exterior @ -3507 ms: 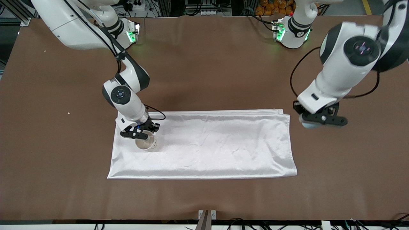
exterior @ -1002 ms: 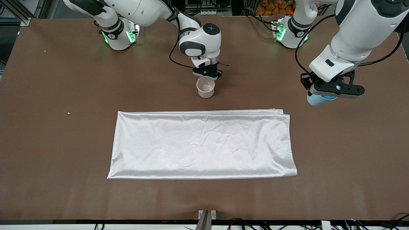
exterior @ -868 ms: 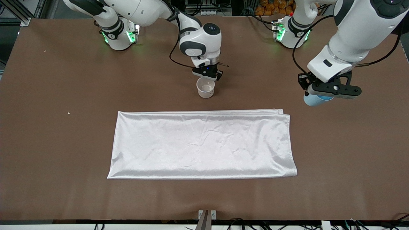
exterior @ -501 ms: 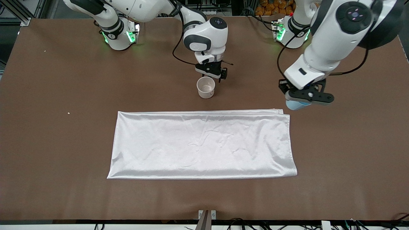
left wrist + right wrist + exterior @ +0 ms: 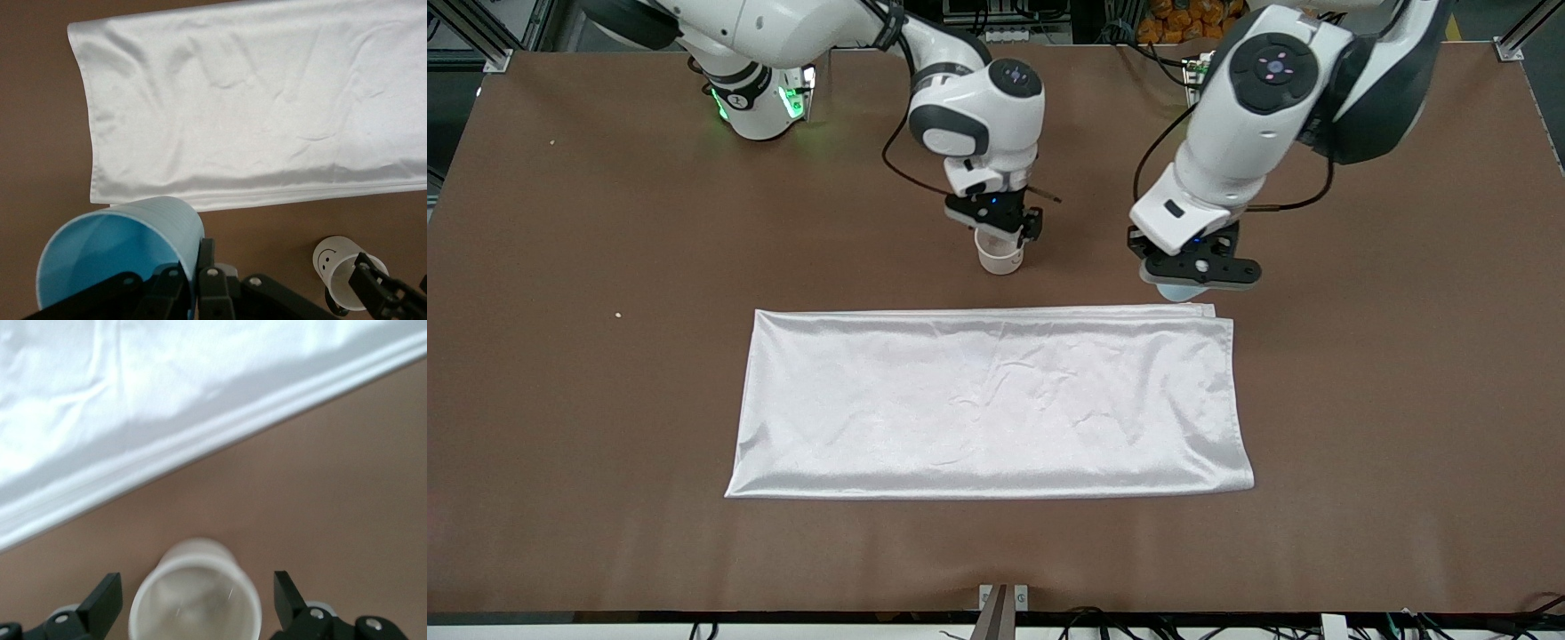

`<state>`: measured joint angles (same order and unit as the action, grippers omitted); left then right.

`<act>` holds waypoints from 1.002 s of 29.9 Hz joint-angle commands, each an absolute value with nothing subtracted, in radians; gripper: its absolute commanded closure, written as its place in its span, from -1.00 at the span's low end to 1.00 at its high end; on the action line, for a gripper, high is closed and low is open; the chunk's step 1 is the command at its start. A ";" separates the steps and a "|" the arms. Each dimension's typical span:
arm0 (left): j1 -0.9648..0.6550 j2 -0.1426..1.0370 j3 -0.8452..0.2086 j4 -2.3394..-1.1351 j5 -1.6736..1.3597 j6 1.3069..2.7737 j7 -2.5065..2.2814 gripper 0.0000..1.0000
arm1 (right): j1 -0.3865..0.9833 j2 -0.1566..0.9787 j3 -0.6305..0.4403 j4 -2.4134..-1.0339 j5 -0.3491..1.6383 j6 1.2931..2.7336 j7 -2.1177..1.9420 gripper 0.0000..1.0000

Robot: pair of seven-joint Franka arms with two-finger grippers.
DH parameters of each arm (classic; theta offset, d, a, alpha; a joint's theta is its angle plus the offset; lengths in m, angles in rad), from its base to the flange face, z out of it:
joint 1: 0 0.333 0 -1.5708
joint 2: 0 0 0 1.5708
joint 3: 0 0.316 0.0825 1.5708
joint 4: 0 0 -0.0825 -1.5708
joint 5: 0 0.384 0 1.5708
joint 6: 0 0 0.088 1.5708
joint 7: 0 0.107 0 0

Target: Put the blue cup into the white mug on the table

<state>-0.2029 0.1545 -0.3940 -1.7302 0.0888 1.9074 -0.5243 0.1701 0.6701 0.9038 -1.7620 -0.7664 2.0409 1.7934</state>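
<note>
The white mug stands upright on the brown table, farther from the front camera than the white cloth. My right gripper hangs right over it and is open. In the right wrist view its fingers stand wide on either side of the mug without touching it. My left gripper is shut on the wall of the blue cup, pinching its rim, over the table by the cloth's corner. The left wrist view shows the cup tilted, and the mug with a smiley face.
A shiny white cloth lies flat across the middle of the table, nearer to the front camera than both grippers. Both arm bases stand along the table edge farthest from the front camera. A small crumb lies toward the right arm's end.
My right gripper has opened and let go of the mug, which now stands on the table. My left arm has carried the blue cup toward the mug.
</note>
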 commanded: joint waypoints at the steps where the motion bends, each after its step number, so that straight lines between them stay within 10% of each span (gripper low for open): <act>1: -0.201 0.195 -0.466 -1.717 0.152 1.927 -0.656 1.00 | 0.045 0.678 0.920 -1.758 -0.761 2.025 1.637 -1.00; 30: -0.232 0.566 -0.854 -1.598 0.563 1.927 -1.365 1.00 | -0.169 0.672 0.594 -1.585 -0.511 2.033 0.747 -1.00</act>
